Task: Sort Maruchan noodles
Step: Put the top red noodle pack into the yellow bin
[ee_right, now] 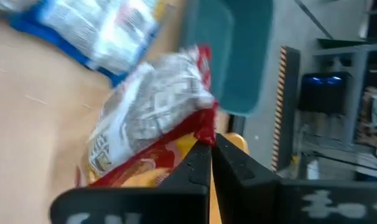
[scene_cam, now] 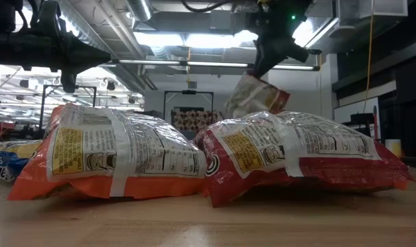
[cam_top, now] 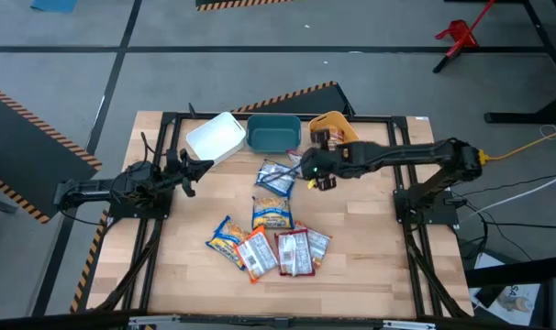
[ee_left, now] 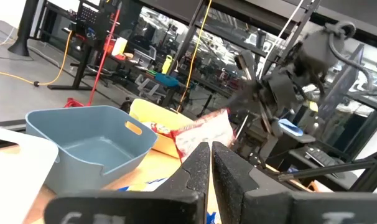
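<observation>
My right gripper (cam_top: 309,170) hangs over the table's far middle, shut on a red noodle packet (scene_cam: 257,96) that dangles clear of the table. On the wood lie more packets: blue ones (cam_top: 276,177) (cam_top: 272,213), orange ones (cam_top: 227,236) (cam_top: 256,255) and red ones (cam_top: 294,252), flat on their faces. In the low view an orange packet (scene_cam: 119,161) and a red packet (scene_cam: 297,156) fill the foreground. My left gripper (ee_left: 211,163) waits shut at the table's left side (cam_top: 192,170), holding nothing. My right gripper pinches the red packet's end edge (ee_right: 204,132) between its two fingers. The fingers come slanting down from the table's right side. The packet hangs tilted below them (scene_cam: 257,96), lifted clear of the table and of the other packets.
Three bins stand in a row at the far edge: white (cam_top: 216,137), teal (cam_top: 273,136) and orange (cam_top: 334,126), the orange one with something dark red inside (cam_top: 329,137). Bare wood lies at the table's right and near edge (cam_top: 370,266).
</observation>
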Available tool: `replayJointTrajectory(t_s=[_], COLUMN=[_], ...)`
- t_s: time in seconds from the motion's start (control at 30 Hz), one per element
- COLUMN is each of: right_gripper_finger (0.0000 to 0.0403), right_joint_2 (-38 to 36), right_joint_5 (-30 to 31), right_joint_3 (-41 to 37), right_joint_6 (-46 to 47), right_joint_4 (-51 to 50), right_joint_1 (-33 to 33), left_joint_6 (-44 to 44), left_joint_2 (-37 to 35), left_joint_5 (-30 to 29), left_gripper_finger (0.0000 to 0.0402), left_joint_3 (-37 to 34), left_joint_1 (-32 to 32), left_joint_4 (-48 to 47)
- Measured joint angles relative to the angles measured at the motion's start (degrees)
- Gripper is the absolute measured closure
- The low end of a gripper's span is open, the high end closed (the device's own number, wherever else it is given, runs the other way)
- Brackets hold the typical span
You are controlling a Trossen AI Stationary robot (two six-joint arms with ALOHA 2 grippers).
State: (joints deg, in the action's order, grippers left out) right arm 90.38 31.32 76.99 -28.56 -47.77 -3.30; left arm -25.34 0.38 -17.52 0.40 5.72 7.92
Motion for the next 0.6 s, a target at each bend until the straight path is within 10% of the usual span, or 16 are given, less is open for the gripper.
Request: replayJointTrajectory(t_s=[0.33,0.6], right_gripper_finger=[0.0403,0.0380], right_joint_2=[-3.81,-3.83], right_joint_5=[4.89,-20.41], right_joint_3=[0.00,0.00], right_joint_6=[-9.03,1.92], right_joint_4=[1.43,0.72], right_joint_1=[-9.14,-14.78], left_joint_6=[0.00,0.24], left_joint_2=[-0.01,-0.01], left_joint_5=[-1.93,-2.07], left_gripper_finger=[0.0390,0.0390], left_joint_3=[0.01,0.02], left_joint_1=[0.00,0.00], left_joint_4=[0.00,0.00])
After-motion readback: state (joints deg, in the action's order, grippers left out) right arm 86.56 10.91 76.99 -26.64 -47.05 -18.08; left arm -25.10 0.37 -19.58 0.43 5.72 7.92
